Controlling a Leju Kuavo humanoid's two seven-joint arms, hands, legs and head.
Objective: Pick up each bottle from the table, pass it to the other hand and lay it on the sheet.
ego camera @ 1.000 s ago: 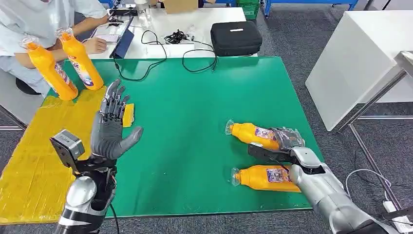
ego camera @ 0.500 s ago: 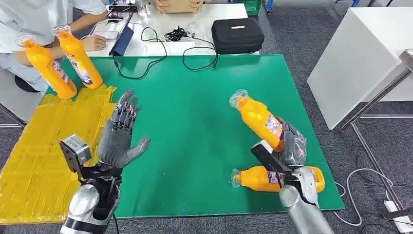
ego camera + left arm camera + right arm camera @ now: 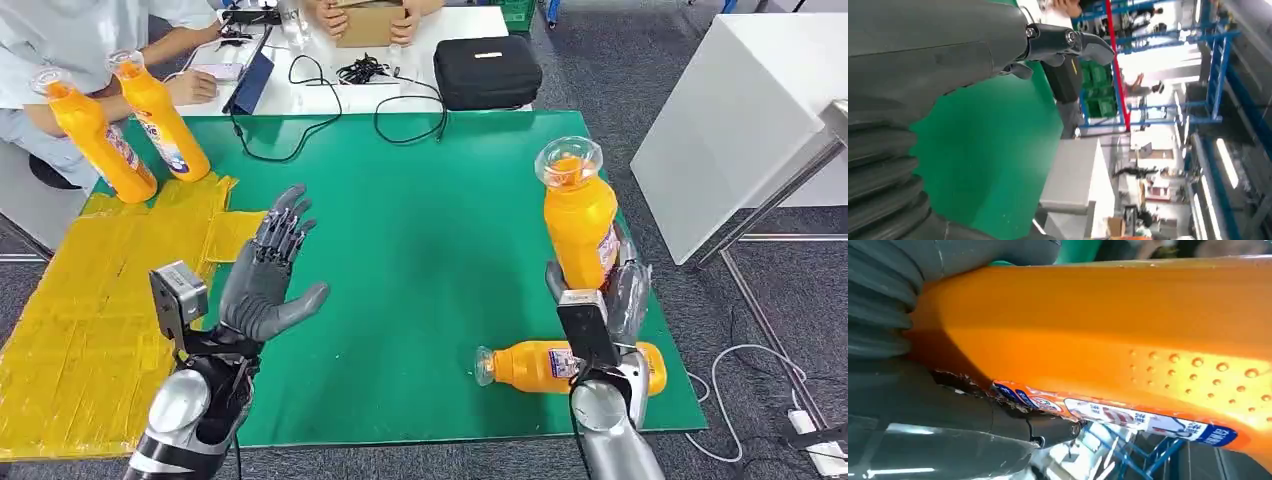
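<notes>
1. Right hand (image 3: 610, 300): fingers grasping bottle (image 3: 579, 228), upright, lifted above the green bench (image 3: 420, 250)
2. Left hand (image 3: 265, 285): fingers released, spread, palm forward
3. Step: handover; next, bring bottle across to left hand

Held bottle (image 3: 580, 225): base hidden behind right hand (image 3: 612, 300) & wrist cam. Lying bottle (image 3: 540, 366) partly covered by same arm. Bottle label text (image 3: 1128, 415) too blurred to read.

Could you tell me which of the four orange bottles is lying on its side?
The orange bottle on the green mat, below the right hand; that hand holds another upright, two stand by the yellow sheet.
</notes>
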